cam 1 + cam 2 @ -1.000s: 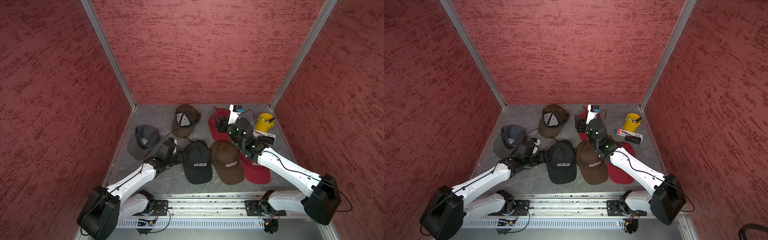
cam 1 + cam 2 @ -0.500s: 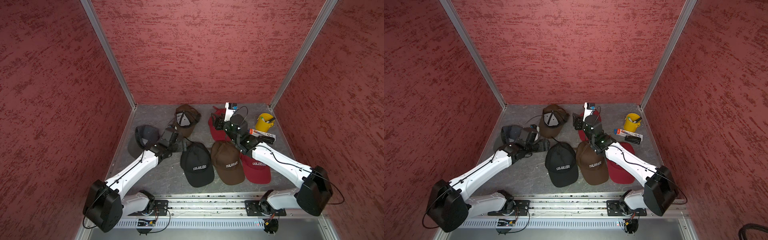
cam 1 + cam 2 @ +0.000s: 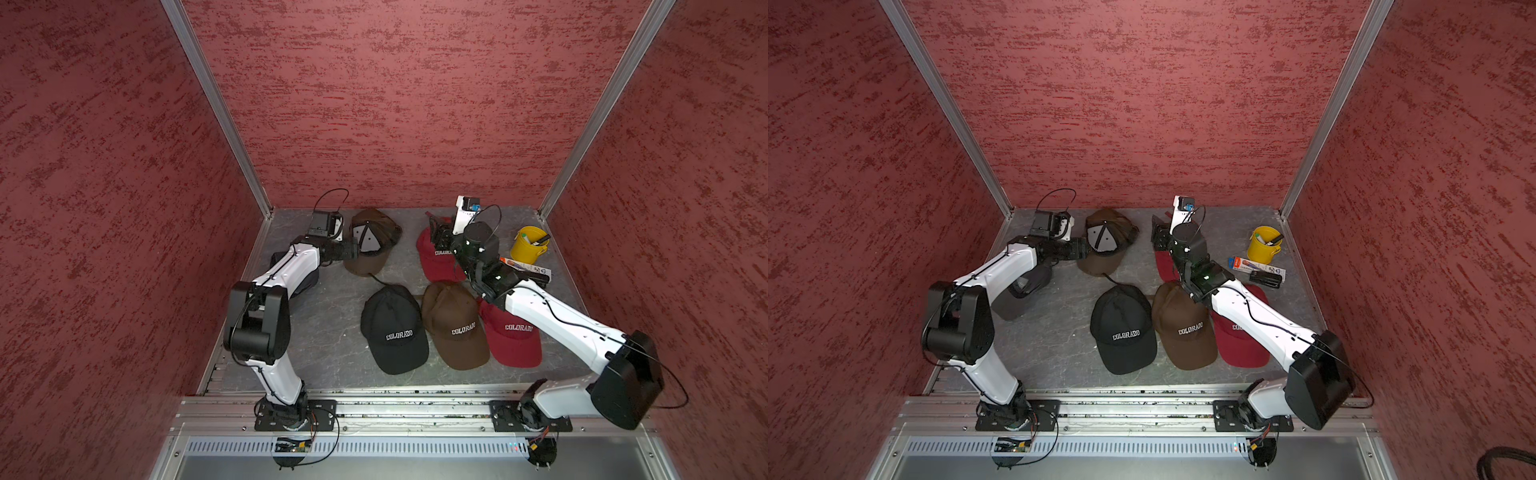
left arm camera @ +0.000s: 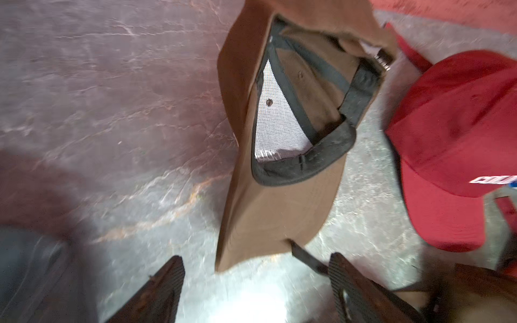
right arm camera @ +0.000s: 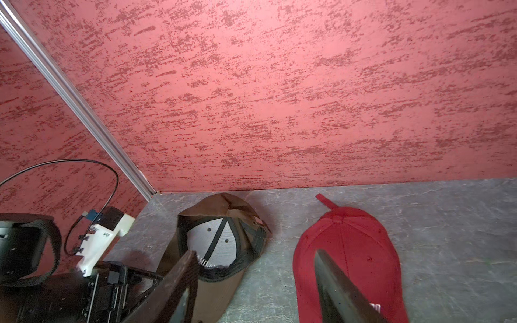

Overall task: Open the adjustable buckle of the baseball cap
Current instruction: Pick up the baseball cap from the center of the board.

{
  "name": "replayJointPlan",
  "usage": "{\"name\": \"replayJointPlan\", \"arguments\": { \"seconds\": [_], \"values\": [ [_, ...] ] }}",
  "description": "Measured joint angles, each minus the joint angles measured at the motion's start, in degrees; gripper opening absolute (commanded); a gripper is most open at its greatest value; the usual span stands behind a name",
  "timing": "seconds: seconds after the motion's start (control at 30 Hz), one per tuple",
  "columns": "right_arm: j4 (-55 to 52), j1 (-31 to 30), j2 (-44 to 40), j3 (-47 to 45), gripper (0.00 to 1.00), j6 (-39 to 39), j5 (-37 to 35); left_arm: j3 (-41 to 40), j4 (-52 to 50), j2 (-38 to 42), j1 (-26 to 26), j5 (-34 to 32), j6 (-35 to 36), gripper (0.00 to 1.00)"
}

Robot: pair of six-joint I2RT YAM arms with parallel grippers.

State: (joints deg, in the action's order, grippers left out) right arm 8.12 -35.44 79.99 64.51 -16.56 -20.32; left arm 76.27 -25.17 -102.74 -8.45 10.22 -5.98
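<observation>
The upturned brown cap [image 3: 371, 245] lies inside-up near the back wall, long axis front to back, brim toward the robot and just ahead of the left gripper [image 4: 255, 263], whose jaws are spread and empty. Its metal buckle [image 4: 382, 59] at the far strap end is blurred. The right gripper [image 5: 254, 253], also spread, hovers over a red cap [image 5: 361, 251]; the yellow bucket [image 3: 523, 254] holds small items too tiny to name.
</observation>
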Motion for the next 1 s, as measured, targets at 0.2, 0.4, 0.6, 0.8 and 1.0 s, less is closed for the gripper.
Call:
{"name": "replayJointPlan", "arguments": {
  "seconds": [0.2, 0.4, 0.6, 0.8, 1.0],
  "values": [
    [-0.3, 0.6, -0.1, 0.0, 0.66, 0.5, -2.0, 8.2, 1.7, -8.6, 0.6, 1.6, 2.4, 0.82],
    [-0.3, 0.8, -0.1, 0.0, 0.66, 0.5, -3.1, 13.6, 2.9, -13.5, 1.0, 2.4, 3.3, 0.70],
    [-0.3, 0.8, -0.1, 0.0, 0.66, 0.5, -3.3, 14.3, 4.2, -15.7, 1.7, 5.5, 2.7, 0.29],
    [-0.7, 0.8, 0.7, 0.9, 0.65, 0.1, -2.8, 11.0, 9.7, -15.4, 4.0, 12.0, -1.9, 0.06],
    [-1.4, 0.8, 2.1, 1.7, 0.66, -0.3, -1.5, 2.3, 16.1, -11.3, 7.1, 19.6, -8.8, 0.02]
  ]
}}
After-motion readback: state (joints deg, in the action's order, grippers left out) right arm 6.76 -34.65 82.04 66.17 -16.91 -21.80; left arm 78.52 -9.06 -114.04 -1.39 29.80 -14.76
